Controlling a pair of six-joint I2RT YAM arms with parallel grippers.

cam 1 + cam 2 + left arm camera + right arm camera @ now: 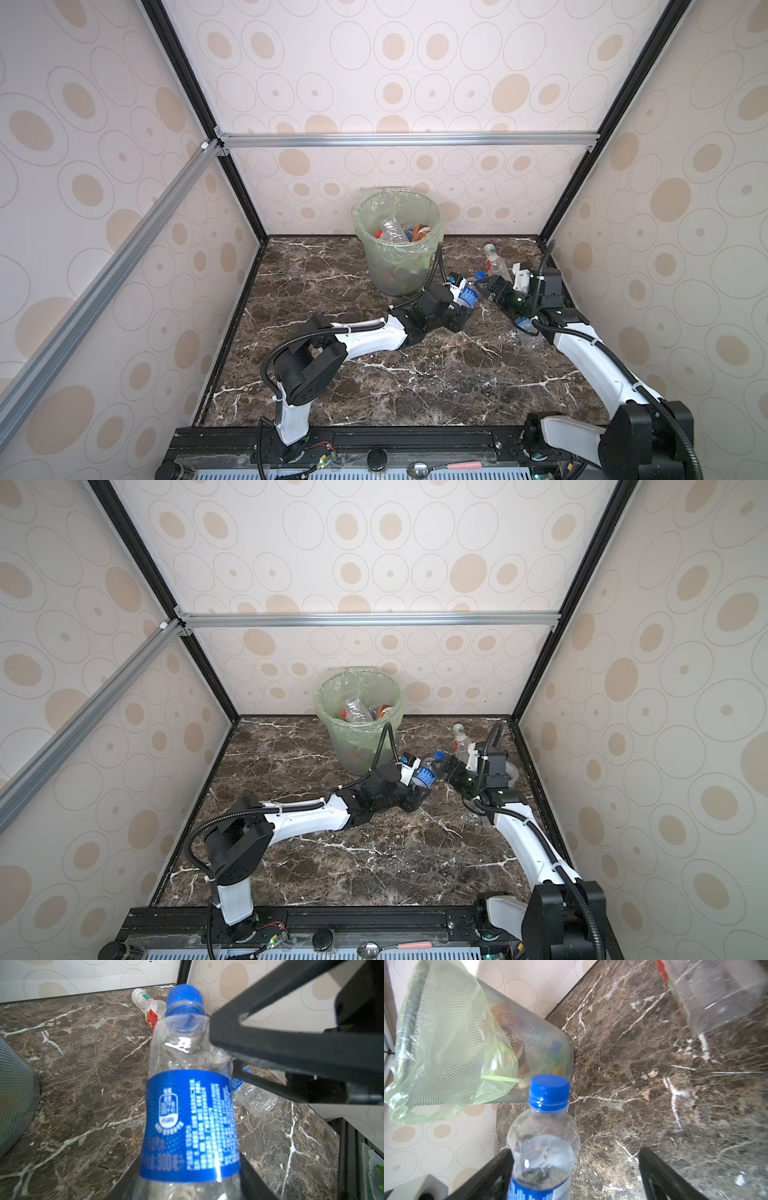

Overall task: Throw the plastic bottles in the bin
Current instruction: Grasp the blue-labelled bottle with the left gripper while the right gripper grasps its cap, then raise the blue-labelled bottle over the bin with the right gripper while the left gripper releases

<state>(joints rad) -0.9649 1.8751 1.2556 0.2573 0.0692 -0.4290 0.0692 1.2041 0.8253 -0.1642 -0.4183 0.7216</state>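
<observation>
A clear plastic bottle with a blue label and blue cap (pixel 469 297) (pixel 424 777) is held low over the marble table, right of the bin (pixel 399 257) (pixel 357 733). My left gripper (pixel 464 302) (pixel 187 1178) is shut on its lower body (pixel 191 1122). My right gripper (pixel 484 289) (pixel 574 1153) stands open around the bottle's neck end (pixel 544 1147), which lies against one finger with a wide gap to the other. A second clear bottle with a red label (pixel 496 259) (pixel 149 1009) lies behind them. A third, blue-labelled one (pixel 525 330) (pixel 255 1095) lies under the right arm.
The bin, a mesh bucket with a pale green bag (pixel 446 1043), stands against the back wall and holds several bottles (pixel 392 230). The enclosure's right wall and black frame post (pixel 552 249) are close to the right arm. A pale ring-shaped thing (pixel 512 773) lies by that wall.
</observation>
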